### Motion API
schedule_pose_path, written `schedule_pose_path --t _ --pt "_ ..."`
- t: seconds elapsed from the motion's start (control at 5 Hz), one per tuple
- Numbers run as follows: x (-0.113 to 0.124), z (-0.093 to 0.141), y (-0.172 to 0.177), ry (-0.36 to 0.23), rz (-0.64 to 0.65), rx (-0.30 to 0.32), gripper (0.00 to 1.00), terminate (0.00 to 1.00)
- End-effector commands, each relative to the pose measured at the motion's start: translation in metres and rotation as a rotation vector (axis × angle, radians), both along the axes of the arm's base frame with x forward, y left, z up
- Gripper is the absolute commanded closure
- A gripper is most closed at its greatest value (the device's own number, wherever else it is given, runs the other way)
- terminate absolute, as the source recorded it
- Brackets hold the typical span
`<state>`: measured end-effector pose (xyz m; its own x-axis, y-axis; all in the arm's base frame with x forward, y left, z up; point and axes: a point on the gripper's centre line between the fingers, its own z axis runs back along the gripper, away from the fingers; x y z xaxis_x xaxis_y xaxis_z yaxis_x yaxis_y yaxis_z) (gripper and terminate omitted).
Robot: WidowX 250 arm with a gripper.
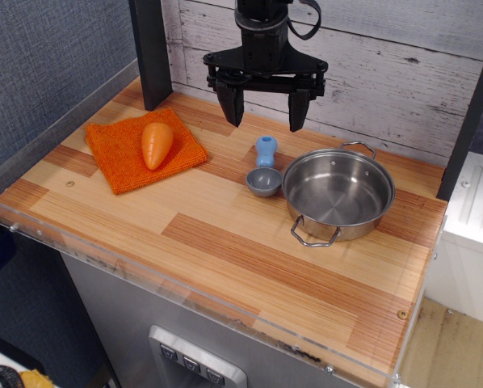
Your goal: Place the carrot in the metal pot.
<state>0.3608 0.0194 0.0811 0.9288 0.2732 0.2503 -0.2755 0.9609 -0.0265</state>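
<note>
Pot (338, 193) on desk (225, 242); scoop (264, 172) touching its left; carrot (157, 144) on cloth (120, 158) farther left; claw (264, 113) wide, empty, behind it.

Lab mock kitchen — wood counter (225, 242) w/ acrylic guard.

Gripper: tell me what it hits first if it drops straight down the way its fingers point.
Probably the blue scoop, or bare table just behind it. The open gripper hangs above the scoop's handle, but depth is unclear from this view.

Whitewashed plank wall (403, 73) behind wooden tabletop (225, 234).
</note>
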Motion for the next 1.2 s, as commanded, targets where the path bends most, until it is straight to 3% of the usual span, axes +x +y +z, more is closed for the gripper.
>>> schedule_pose_path --t 0.0,0.8,1.0 --pt "0.0 0.0 0.0 0.0 0.0 0.0 0.0 0.0" --pt "-0.004 -0.002 0.087 -0.019 0.138 -0.01 0.0 0.0" --pt "-0.004 -0.01 0.105 -0.022 0.175 0.025 0.0 0.0"
